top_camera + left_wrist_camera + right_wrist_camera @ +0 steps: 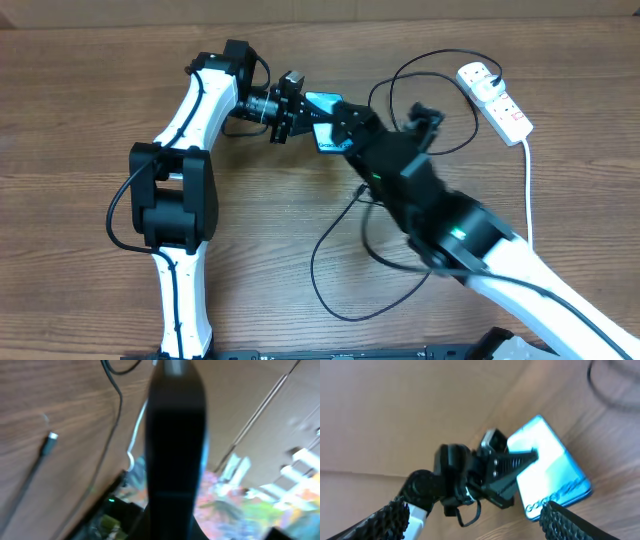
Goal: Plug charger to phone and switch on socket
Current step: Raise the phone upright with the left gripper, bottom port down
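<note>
Edge-on and closest, the phone fills the left wrist view. The left hand is clamped on its long side, I'd judge to steady it and offer the port end. Just near that end waits the right hand, fingers spread, empty. The charger tip lies loose on the counter, apart from both hands. Its white plug looks seated in the socket.

- Overhead looks straight down on the whole bench.
- Left wrist: low, close, blurred, looking along the wood.
- Right wrist faces the phone, shared with overhead.
</note>
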